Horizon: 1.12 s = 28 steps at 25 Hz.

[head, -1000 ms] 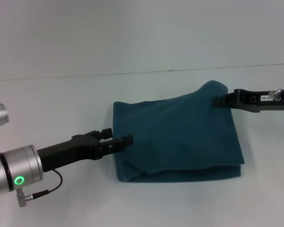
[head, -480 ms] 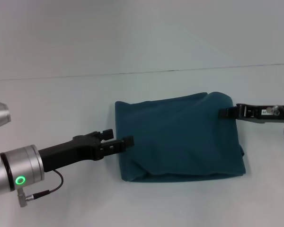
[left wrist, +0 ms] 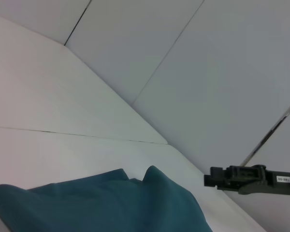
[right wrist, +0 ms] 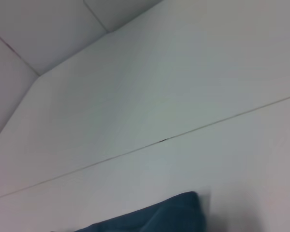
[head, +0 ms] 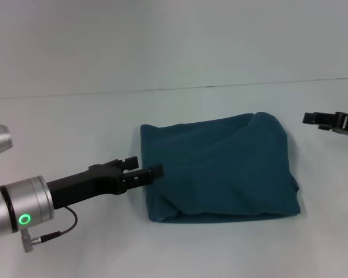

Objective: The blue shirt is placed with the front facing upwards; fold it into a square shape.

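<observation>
One white table carries everything, and on it the blue shirt lies folded into a rough rectangle, plain side up, with a small raised bump at its far right corner. At the shirt's left edge sits the left gripper, its tips well above the cloth; whether its fingers are apart or together I cannot tell. To the right of the shirt's far right corner, apart from the fabric and holding nothing, hangs the right gripper, its finger state likewise unclear. Seen from the left wrist, the right gripper hovers beyond the shirt.
</observation>
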Each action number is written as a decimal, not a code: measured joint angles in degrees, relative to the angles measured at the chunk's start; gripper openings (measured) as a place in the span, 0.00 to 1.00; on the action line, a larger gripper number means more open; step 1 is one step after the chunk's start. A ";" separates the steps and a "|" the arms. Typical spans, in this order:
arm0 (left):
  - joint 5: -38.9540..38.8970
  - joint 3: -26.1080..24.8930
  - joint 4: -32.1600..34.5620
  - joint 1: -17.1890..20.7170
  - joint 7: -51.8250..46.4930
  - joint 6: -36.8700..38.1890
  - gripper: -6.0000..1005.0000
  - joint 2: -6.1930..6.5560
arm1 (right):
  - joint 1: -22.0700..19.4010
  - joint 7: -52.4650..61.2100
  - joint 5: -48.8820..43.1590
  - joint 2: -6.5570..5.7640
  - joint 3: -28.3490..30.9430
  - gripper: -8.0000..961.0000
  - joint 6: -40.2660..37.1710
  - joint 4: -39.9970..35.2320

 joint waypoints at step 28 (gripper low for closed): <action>-0.15 -0.07 0.00 -0.11 0.00 -0.14 0.94 -0.08 | 7.66 -10.39 -0.53 4.67 -11.46 0.23 2.42 3.68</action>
